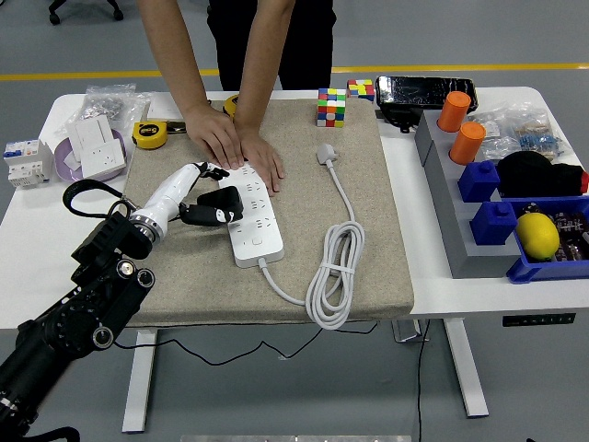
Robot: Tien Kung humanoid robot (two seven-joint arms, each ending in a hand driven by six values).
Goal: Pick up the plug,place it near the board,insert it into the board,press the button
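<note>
Left hand [195, 189] gripping black plug [214, 206] against white board [250, 216], no legible writing

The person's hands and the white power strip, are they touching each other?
Touching. The head view shows both of the person's hands pressed flat on the far end of the white power strip, with no gap between them.

A robotics lab or test workshop is suggested. A white height-adjustable bench [433, 304] is set on a grey industrial floor marked with a yellow line [110, 75]. Blue parts bins [515, 221], a circuit breaker [25, 161], a tape measure [150, 134], wall sockets [97, 147] and bagged small parts [115, 97] are laid out around a beige mat [368, 239] as test props.
</note>
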